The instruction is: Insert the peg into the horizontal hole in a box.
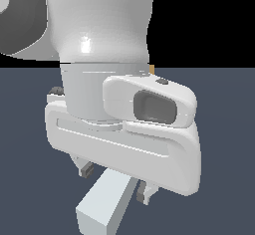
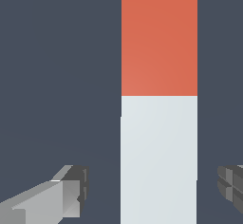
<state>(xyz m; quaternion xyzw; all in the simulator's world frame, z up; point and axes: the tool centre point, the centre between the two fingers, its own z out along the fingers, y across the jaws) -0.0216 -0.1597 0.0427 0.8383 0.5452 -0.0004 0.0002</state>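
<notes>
Arm (image 1: 99, 25): white, fills most of the exterior view and hides much of the scene behind it; its wrist body sits low over the table, with a dark lens housing on the side toward the exterior view's right.

Claw (image 1: 115, 180): points down at the table, jaws spread wide; nothing is held. In the exterior view one dark fingertip (image 1: 87, 170) shows at the left of the peg and the other at its right, under the wrist body.

Left finger (image 2: 66, 192): in the wrist view it is grey with a dark pad, clear of the peg, with bare table between them.

Peg (image 2: 159, 123): lies flat on the table between the two fingers, touching neither. In the wrist view it runs as a straight band, pale grey-white near the claw and red at the far part. In the exterior view only its pale end (image 1: 102, 204) shows, sticking out from under the claw toward the camera.

Right finger (image 2: 231, 190): only its dark pad shows at the edge of the wrist view, also apart from the peg.

Table (image 2: 57, 76): plain dark blue-grey surface.

Box (image 1: 151, 69): only a thin orange sliver shows past the arm's right edge in the exterior view, well behind the claw; its hole cannot be seen.
</notes>
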